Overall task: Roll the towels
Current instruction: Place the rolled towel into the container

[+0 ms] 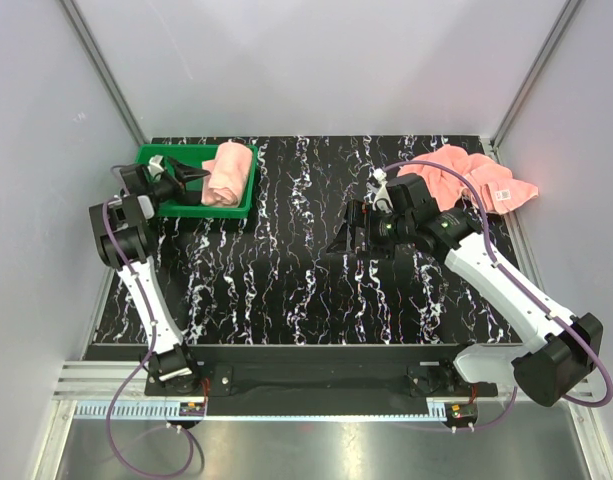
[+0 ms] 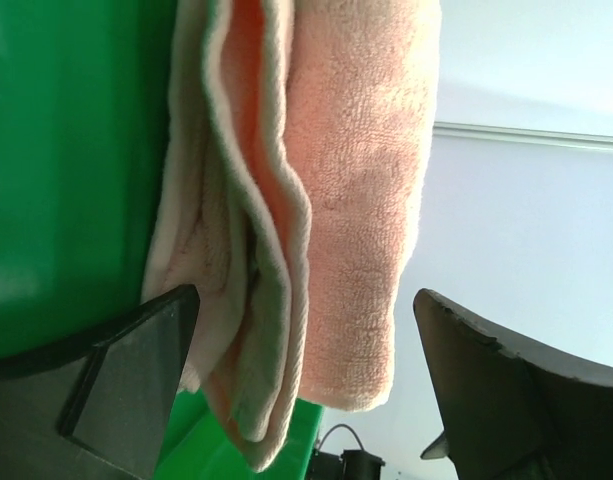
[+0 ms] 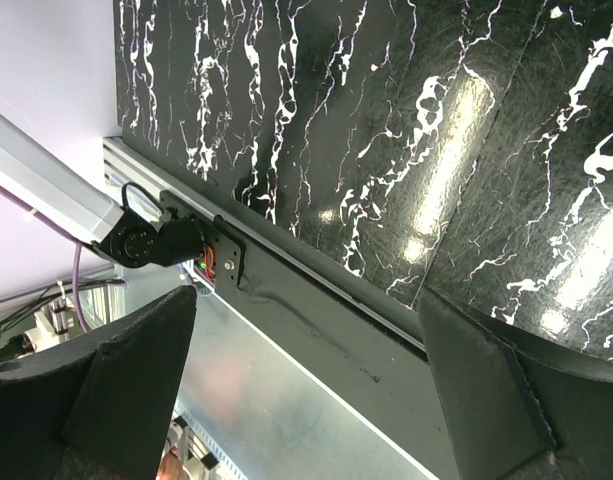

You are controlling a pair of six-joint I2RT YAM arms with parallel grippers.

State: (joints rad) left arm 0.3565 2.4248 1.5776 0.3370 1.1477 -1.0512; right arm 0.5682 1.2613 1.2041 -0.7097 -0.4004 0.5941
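One salmon-pink towel lies rolled in the green tray at the back left; the left wrist view shows its rolled end close up. My left gripper is open just left of that roll, holding nothing. The second pink towel lies crumpled and unrolled at the back right, a white label showing on it. My right gripper is open and empty over the middle of the table, left of that towel.
The black marbled table top fills the workspace, and also shows in the right wrist view. White walls close in the sides and back. The metal rail with the arm bases runs along the near edge.
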